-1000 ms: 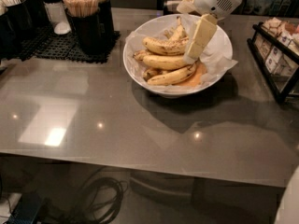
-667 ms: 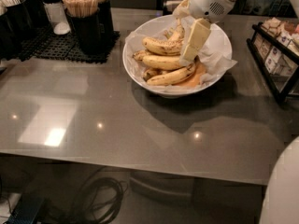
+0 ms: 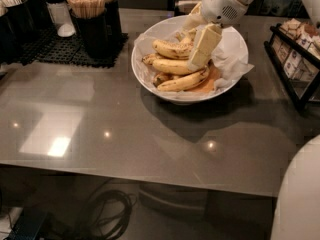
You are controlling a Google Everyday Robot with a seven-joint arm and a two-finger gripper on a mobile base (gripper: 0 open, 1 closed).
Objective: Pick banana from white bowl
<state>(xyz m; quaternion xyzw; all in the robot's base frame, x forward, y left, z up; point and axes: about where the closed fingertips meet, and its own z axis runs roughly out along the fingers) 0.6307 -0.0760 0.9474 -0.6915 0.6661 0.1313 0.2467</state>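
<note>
1. Grey, glossy tabletop (image 3: pixel 125 134) fills most of the frame. The large round white bowl lined with crumpled white paper (image 3: pixel 140 75) sits on it in the upper middle. The long, speckled yellow banana (image 3: pixel 170 49) lies on top of the pile inside.
2. Our cream-coloured tool (image 3: pixel 200 49) reaches down into the bowl from the upper right, at the banana's right end. It still stands wide open but is closing, and it does not yet have hold of anything.
3. We judge the main risk to be a grasp near the end rather than the middle, where the fruit could pivot and slip out on the lift.
4. The slimmer yellow bananas (image 3: pixel 182 81) lie touching just below it, so the tool could pinch two at once or drag one over the rim.
5. The paper lining could snag on the tool and come up with it, spilling the pile.
6. Pushing down too hard could bruise the soft fruit or slide the bowl across the smooth tabletop.
</note>
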